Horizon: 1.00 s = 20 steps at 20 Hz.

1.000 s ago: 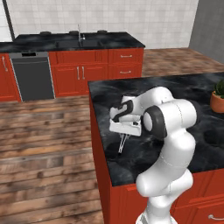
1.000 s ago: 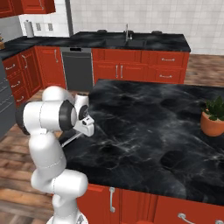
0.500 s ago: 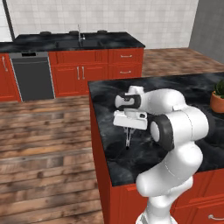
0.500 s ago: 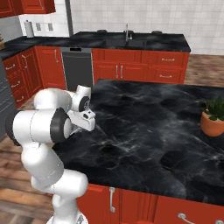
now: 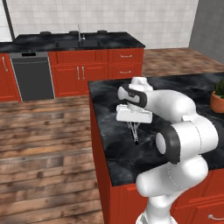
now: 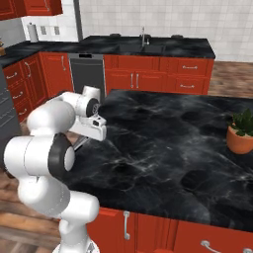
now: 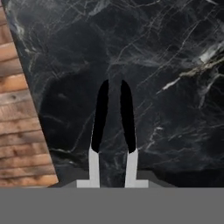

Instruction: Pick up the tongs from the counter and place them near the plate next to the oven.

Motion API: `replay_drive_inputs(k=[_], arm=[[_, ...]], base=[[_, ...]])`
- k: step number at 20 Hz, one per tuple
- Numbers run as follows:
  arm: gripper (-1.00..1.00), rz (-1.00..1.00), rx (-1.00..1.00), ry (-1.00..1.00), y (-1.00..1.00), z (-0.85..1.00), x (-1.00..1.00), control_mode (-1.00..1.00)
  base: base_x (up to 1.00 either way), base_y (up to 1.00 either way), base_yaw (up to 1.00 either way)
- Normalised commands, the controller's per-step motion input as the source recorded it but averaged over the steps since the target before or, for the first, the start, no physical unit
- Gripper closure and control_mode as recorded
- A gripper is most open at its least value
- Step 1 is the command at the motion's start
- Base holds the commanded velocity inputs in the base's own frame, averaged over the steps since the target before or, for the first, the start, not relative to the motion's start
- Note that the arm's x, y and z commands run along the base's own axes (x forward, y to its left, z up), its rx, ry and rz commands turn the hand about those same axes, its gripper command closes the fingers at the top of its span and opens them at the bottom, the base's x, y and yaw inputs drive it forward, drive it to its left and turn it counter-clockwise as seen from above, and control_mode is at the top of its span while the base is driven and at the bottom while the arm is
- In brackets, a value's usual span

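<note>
My gripper (image 5: pixel 132 123) is shut on the tongs (image 5: pixel 134 131), which hang from it over the left part of the black counter (image 5: pixel 114 151), their dark ends pointing down just above the stone. From the right base view the gripper (image 6: pixel 89 138) is at the island's left edge, with the tongs (image 6: pixel 81 143) slanting down and left beneath it. The hand view looks straight along the tongs (image 7: pixel 101 114): two silver arms with black ends, side by side above the counter (image 7: pixel 166 65). The plate is out of view.
A potted plant (image 5: pixel 217 99) in an orange pot stands at the island's right side (image 6: pixel 240 134). A dishwasher (image 5: pixel 33 79) and a sink faucet (image 5: pixel 80 33) are on the back counter run. Wooden floor (image 5: pixel 43 144) lies left of the island.
The arm has swung its elbow to the right and turned the hand, carrying the tongs slightly further in over the counter. The tongs now hang at a slant, tips toward my base.
</note>
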Motion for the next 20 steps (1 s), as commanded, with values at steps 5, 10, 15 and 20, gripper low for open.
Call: replay_drive_inputs(k=[5,10,15,20], arm=[[1.00,0.00,0.00,0.00,0.00,0.00,0.00,1.00],[1.00,0.00,0.00,0.00,0.00,0.00,0.00,1.00],[1.00,0.00,0.00,0.00,0.00,0.00,0.00,1.00],[1.00,0.00,0.00,0.00,0.00,0.00,0.00,1.00]], base=[[-0.25,-0.06,-0.25],[-0.02,0.03,-0.91],[0.00,0.02,-0.99],[0.00,0.01,-1.00]])
